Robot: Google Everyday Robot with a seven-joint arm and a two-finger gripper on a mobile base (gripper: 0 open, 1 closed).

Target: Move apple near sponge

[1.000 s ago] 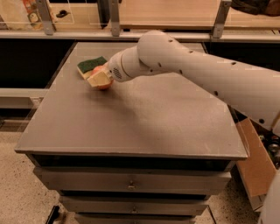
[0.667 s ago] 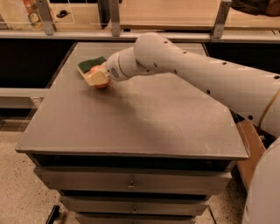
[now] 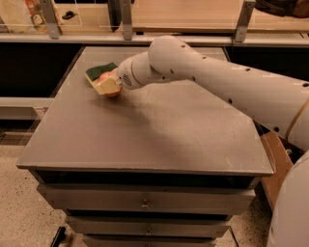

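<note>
We see a grey worktop (image 3: 145, 135) with drawers (image 3: 145, 205) under it, standing on a speckled floor (image 3: 19, 202). The sponge (image 3: 99, 71) lies on the worktop, and behind it runs a wooden shelf (image 3: 183, 14) with metal posts (image 3: 127, 19). Just beside the sponge, on its near right side, is the gripper (image 3: 107, 86). Its jaws are closed around the apple (image 3: 104, 76) and cover most of it. We cannot tell if the apple touches the sponge. The white arm (image 3: 231, 87) comes from the right of the sponge and is cut off at the edge. A cardboard box (image 3: 273, 159) there is half hidden.
</note>
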